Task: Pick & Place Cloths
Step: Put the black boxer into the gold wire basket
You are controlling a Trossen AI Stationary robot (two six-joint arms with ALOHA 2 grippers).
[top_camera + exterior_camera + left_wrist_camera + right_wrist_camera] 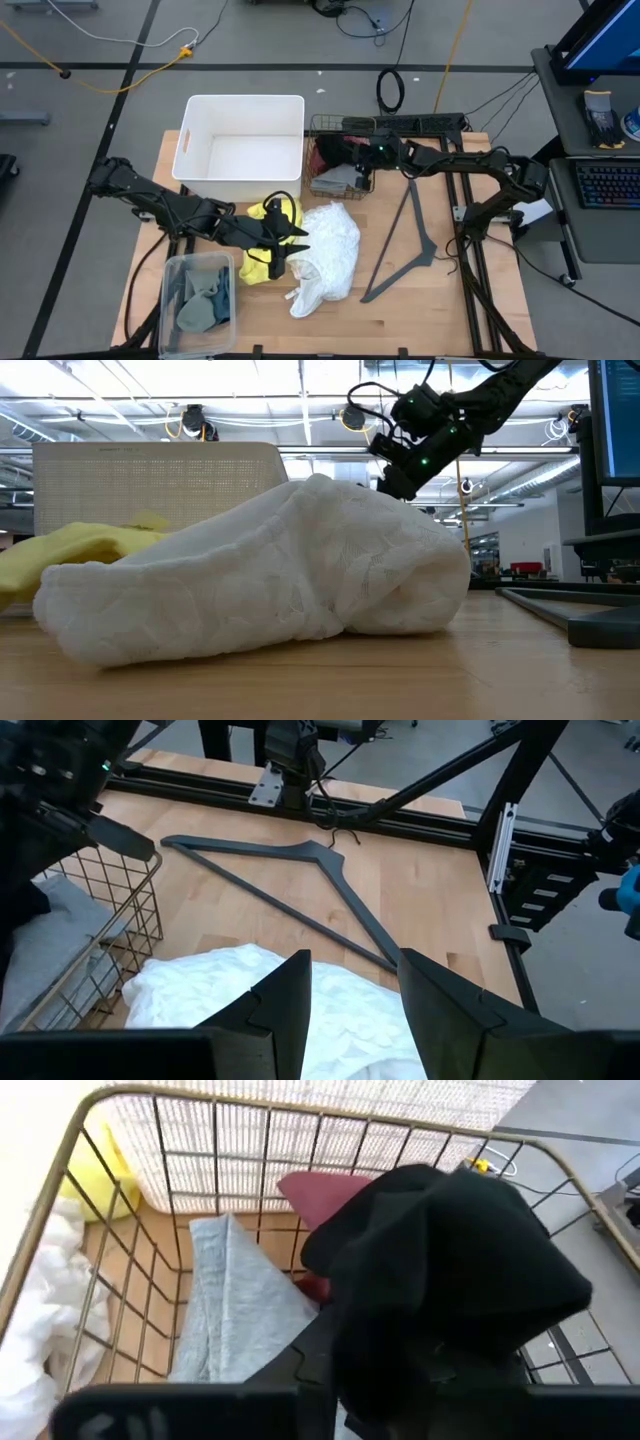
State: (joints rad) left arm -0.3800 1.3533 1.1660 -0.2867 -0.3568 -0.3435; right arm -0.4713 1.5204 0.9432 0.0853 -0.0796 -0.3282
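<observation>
My right gripper (352,152) is clenched on the black cloth (450,1270), held just above the wire basket (60,1190) at the table's far side. It hangs limp and light, so a bunched fold is the best hold. Under it lie the grey cloth (235,1315) and maroon cloth (320,1190). My left gripper (285,245) hangs released over the white cloth (330,250), with the yellow cloth (262,265) to its left; the white bin (240,150) looks bare; the clear tub (197,297) holds sage pieces.

Both arms are dark, jointed, with green indicator lights glowing.
</observation>
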